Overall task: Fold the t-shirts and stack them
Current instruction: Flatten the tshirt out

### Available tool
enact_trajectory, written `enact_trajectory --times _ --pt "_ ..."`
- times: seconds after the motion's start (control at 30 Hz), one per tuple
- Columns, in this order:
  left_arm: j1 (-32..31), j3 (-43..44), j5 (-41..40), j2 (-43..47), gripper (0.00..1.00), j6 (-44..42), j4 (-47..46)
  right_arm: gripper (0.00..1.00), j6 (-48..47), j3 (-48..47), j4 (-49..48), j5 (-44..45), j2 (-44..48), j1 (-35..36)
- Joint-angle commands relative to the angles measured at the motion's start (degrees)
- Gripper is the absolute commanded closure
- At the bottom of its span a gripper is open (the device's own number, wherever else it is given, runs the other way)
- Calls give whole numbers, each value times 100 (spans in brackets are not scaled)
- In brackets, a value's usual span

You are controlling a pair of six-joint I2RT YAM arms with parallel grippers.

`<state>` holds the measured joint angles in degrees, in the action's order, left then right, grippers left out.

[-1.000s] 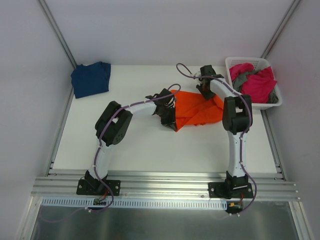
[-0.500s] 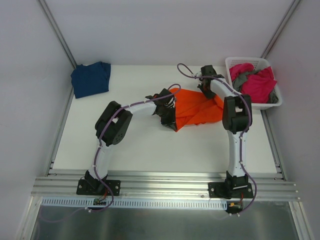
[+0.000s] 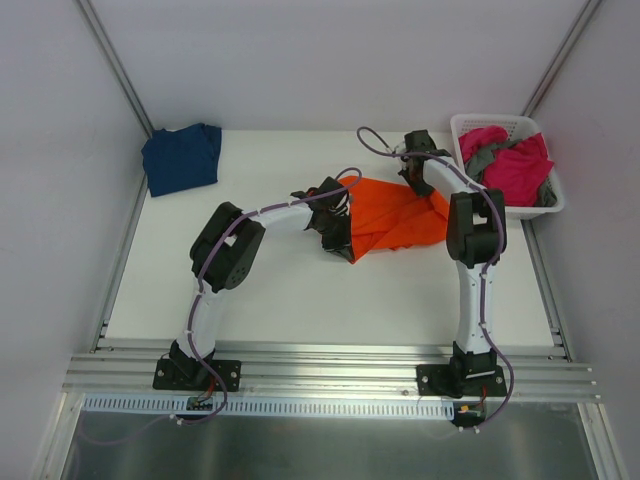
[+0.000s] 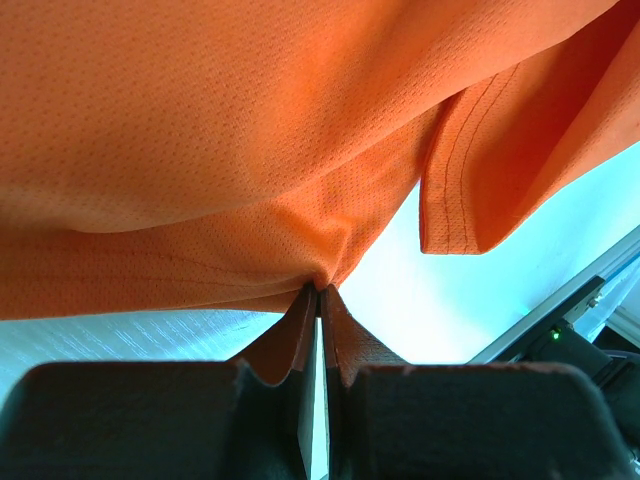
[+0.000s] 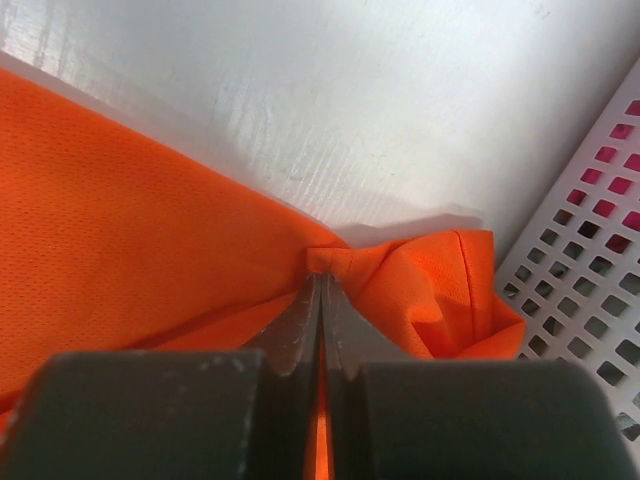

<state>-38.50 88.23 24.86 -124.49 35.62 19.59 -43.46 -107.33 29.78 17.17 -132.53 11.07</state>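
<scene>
The bright orange t-shirt (image 3: 395,218) is stretched between my two grippers over the middle of the table. My left gripper (image 3: 335,232) is shut on its left edge; in the left wrist view (image 4: 320,290) the cloth (image 4: 250,130) hangs bunched from the closed fingertips. My right gripper (image 3: 412,178) is shut on its far right corner; in the right wrist view (image 5: 321,275) a pinched fold of orange cloth (image 5: 120,240) sits at the fingertips. A folded navy blue t-shirt (image 3: 181,157) lies at the far left corner. Magenta pink (image 3: 518,166) and grey (image 3: 481,158) shirts lie in the basket.
The white slotted basket (image 3: 470,124) stands at the far right corner, and its wall (image 5: 590,260) is close beside my right gripper. Metal rails run along the table's left and right sides and its near edge (image 3: 330,355).
My right gripper has shifted slightly to the right, toward the basket, with the orange cloth in it. The left arm has not visibly moved.
</scene>
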Motion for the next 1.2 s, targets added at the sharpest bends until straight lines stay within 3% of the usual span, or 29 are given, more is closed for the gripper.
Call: enact_trajectory --times 0.0,0.23,0.43,0.6,0.83,1.17 --pt "62 -51 -140 249 100 -2 115 99 -57 -86 -16 208 385 -44" --pt "115 81 -175 240 100 -116 106 99 338 10 133 112 1341 18" --pt "422 212 -473 644 100 -712 167 99 461 -25 274 -56 2466 246" --pt "1167 563 -763 1215 100 -1486 264 99 541 151 362 -99 3188 396" --pt "2503 2152 -738 1822 100 -2480 615 100 330 432 125 173 4103 291" --pt "3103 2621 -140 2727 100 -2753 774 99 136 634 -69 410 5113 36"
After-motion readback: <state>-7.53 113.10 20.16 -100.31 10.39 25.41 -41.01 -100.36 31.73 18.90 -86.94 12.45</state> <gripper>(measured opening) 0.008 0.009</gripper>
